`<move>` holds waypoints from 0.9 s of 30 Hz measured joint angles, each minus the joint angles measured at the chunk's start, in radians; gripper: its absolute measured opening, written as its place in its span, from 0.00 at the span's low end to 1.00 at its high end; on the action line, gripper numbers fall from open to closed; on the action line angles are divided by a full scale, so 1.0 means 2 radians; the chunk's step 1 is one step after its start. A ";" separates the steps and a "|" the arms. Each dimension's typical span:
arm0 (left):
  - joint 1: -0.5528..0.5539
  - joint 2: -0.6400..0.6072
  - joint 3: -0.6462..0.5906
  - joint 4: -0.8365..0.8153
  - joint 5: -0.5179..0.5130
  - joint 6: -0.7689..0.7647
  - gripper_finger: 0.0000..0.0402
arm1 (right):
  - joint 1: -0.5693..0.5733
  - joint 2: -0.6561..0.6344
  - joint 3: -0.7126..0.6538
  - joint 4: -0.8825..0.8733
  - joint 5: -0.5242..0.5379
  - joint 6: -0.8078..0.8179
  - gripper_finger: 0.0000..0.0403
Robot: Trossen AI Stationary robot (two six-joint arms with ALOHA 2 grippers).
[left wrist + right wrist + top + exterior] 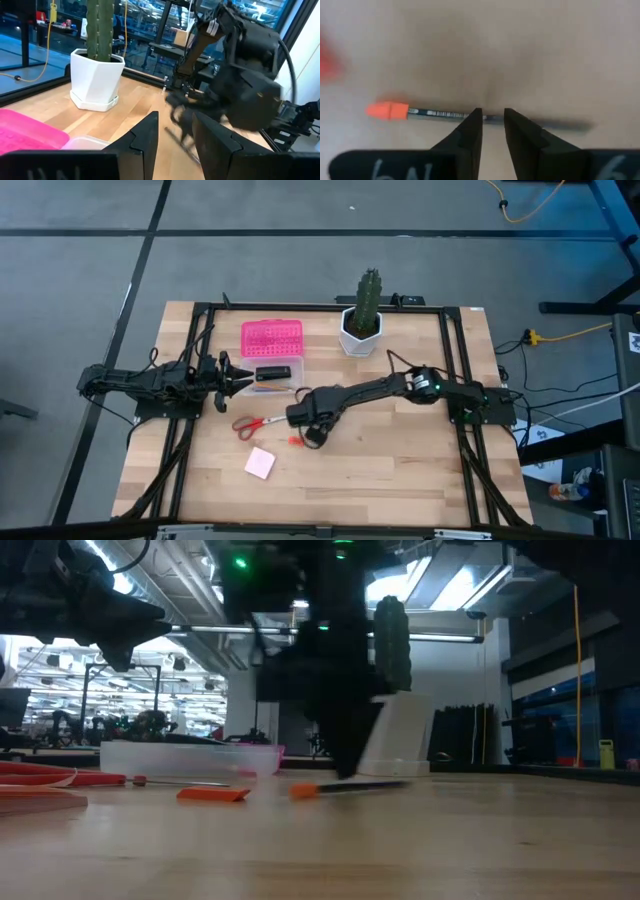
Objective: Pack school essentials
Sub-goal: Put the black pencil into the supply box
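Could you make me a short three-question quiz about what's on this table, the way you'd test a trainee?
1. True or false: the right gripper is down at the table, its fingers on either side of a pen with an orange cap.
2. What lies nearest the pink square pad?
A. cactus in a white pot
B. red-handled scissors
C. clear box with pink lid
3. Fill in: the left gripper sits beside the clear box, pointing toward the ____ arm.

Key: 1 true; 2 B; 3 right.
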 joint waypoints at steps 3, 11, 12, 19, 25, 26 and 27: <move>0.000 0.000 0.000 0.000 0.000 0.000 0.28 | -0.001 -0.054 -0.042 -0.063 0.027 0.023 0.21; 0.000 0.000 0.000 0.000 -0.002 0.014 0.28 | 0.032 -0.287 -0.244 -0.073 0.069 0.200 0.21; 0.000 0.000 0.000 0.000 -0.002 0.014 0.28 | 0.040 -0.320 -0.277 -0.063 0.071 0.227 0.21; 0.000 0.000 0.000 0.001 -0.002 0.014 0.28 | 0.085 -0.525 -0.522 0.266 0.072 0.301 0.21; 0.000 0.000 0.000 0.001 -0.003 0.012 0.28 | 0.067 -0.548 -0.675 0.595 0.087 0.286 0.21; 0.000 0.000 0.000 0.001 -0.003 0.012 0.28 | 0.061 -0.540 -0.684 0.631 0.091 0.270 0.21; 0.000 0.000 0.000 0.001 -0.003 0.012 0.28 | 0.056 -0.534 -0.689 0.660 0.092 0.252 0.21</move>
